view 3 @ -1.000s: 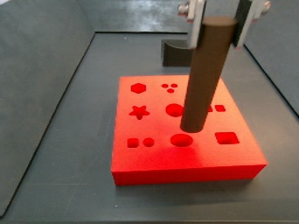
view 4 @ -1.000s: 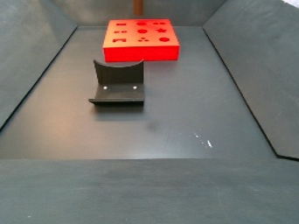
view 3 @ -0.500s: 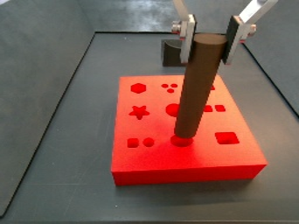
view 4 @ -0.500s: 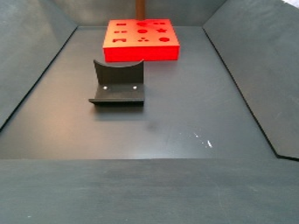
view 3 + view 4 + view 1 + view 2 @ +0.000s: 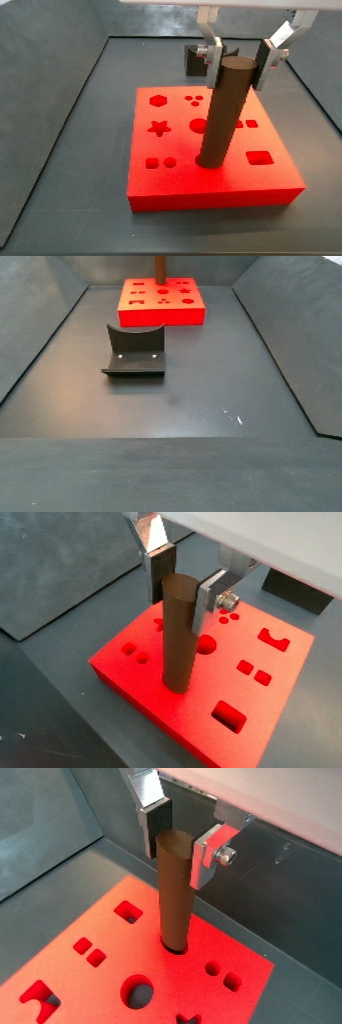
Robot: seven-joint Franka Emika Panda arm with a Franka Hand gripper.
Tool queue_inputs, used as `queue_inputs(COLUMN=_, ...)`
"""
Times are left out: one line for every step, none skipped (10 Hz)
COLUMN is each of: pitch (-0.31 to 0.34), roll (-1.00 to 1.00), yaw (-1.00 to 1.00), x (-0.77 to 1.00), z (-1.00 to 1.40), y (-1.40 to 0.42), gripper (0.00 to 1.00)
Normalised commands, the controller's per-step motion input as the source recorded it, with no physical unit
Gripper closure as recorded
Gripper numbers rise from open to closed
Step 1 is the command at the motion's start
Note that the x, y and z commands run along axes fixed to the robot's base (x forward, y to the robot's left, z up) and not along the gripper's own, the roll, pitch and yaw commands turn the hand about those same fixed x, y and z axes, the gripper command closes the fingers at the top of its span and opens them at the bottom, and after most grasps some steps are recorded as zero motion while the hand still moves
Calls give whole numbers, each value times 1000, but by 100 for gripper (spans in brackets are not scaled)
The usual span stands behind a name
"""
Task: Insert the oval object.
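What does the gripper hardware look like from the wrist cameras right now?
The gripper above the red block has two flat silver metal fingers with dark pads on their inner faces. A round bolt head shows on one finger plate in both wrist views. Its body above is pale grey-white. No cables or markings show.

The oval object (image 5: 223, 112) stands upright in a hole of the block (image 5: 214, 190), directly below the gripper (image 5: 245, 47), whose fingers (image 5: 211, 596) are closed on either side of its top, gripping it. The fixture (image 5: 134, 351) sits on the floor (image 5: 174, 406), well apart from the gripper.
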Motion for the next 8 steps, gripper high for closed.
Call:
queue_inputs(pitch=0, roll=0, yaw=0, x=0, z=-106, y=0, gripper=100)
queue_inputs(pitch=0, roll=-41, yaw=0, x=-149, z=-11, y=40, gripper=100)
queue_inputs(pitch=-10, roll=-77, yaw=0, x=-249, z=0, y=106, gripper=100)
queue_inputs(pitch=0, roll=-6, yaw=0, x=-91, z=-20, y=0, gripper=100)
queue_inputs(pitch=-11, roll=-47, yaw=0, x=0, z=-9, y=0, gripper=100)
queue_inputs(pitch=-17, roll=-20, yaw=29, x=0, z=-126, y=0, gripper=100)
queue_inputs(pitch=-4, roll=-9, yaw=54, x=63, z=-177, y=0, gripper=100)
queue_inputs(pitch=0, roll=0, yaw=3, x=143, z=-203, y=-9, gripper=100)
